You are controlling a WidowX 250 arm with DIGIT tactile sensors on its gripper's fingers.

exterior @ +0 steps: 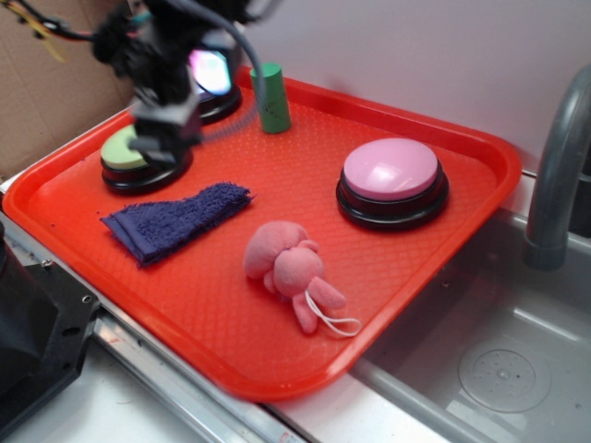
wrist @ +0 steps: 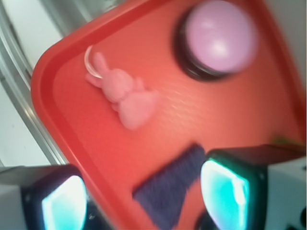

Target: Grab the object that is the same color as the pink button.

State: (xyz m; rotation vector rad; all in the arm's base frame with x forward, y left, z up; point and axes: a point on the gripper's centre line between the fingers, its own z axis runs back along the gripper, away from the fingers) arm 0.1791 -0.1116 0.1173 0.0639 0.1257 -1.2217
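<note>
While jaws gape empty | tray (exterior: 434, 268) holds plush toy (exterior: 288, 268); pink button (exterior: 391, 177); cloth (exterior: 175, 220)

The pink plush toy (exterior: 284, 266) lies flat near the front of the red tray (exterior: 55, 180), lumpy limbs splayed, its white string loop (exterior: 334, 319) apparently trailing toward the tray's edge. The pink button (exterior: 391, 172), glossy dome on black base, sits upright well apart behind it.
</note>
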